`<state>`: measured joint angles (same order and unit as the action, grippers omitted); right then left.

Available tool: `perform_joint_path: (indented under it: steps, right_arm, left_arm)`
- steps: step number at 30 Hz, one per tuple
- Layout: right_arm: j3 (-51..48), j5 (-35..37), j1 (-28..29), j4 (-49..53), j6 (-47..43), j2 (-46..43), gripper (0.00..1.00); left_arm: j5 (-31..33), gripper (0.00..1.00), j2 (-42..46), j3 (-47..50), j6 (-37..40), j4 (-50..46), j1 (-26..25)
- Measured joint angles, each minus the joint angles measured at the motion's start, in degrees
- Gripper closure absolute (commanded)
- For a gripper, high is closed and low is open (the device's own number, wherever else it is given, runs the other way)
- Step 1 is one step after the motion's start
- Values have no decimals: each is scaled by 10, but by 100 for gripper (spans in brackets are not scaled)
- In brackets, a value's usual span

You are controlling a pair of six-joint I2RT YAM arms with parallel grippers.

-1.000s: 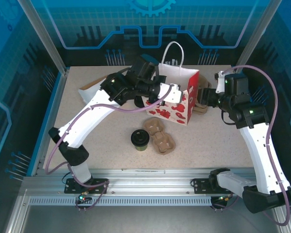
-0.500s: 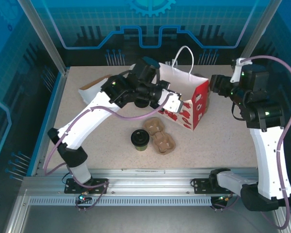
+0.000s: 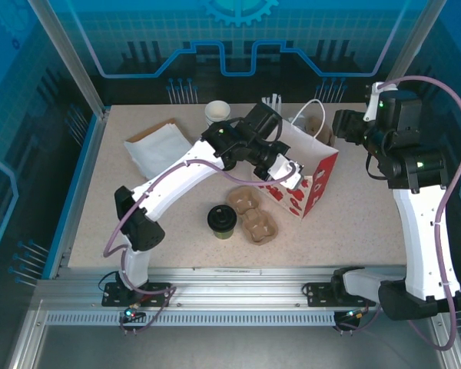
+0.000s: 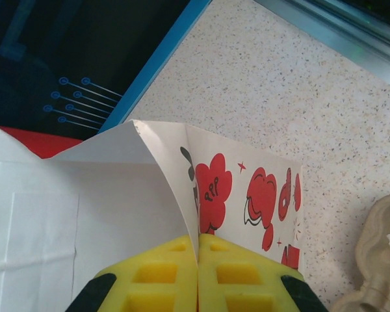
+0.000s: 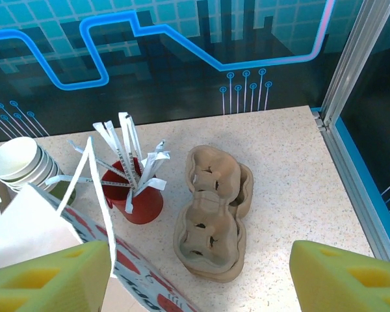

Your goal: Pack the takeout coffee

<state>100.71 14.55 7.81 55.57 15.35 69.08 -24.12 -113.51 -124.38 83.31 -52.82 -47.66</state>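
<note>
Here, the speckled beige table [image 3: 353,223] is sitting inside a frame of aluminium posts, with dark walls glowing in blue circuit lines behind it. At 9 o'clock on the table some flat white paper [image 3: 157,146] is lying, and at 11 o'clock a stack of white-rimmed cups [image 3: 217,114] is standing. The left gripper [image 4: 197,242] is pinching the wall of the red-and-white paper bag [image 3: 316,181], its yellow jaws pressing flat together on the paper edge. The takeout coffee [image 3: 223,221] is standing upright at 6 o'clock with its lid on. It is just beside a pulp cup carrier [image 3: 253,214] at its 3 o'clock, and apart from the bag. At 2 o'clock the right gripper [image 5: 201,273] is hovering with jaws spread wide, gripping nothing, above a red cup of straws [image 5: 138,198] and stacked carriers [image 5: 211,221].
</note>
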Motion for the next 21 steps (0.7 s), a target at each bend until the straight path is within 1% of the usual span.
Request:
perform_joint_path:
  steps: [5,12,19,21]
  right_arm:
    - [0,0,0,0,-4,1,26]
    - [-1,-2,0,1,-5,3,26]
    - [-2,-20,0,0,-4,10,26]
    - [-5,-30,0,-2,-4,12,26]
  left_arm:
    - [-2,100,-19,-9,24,-2,-1]
    - [-2,100,-31,-9,33,-3,-1]
    - [-1,93,-31,6,33,11,2]
    - [5,88,-31,18,33,20,4]
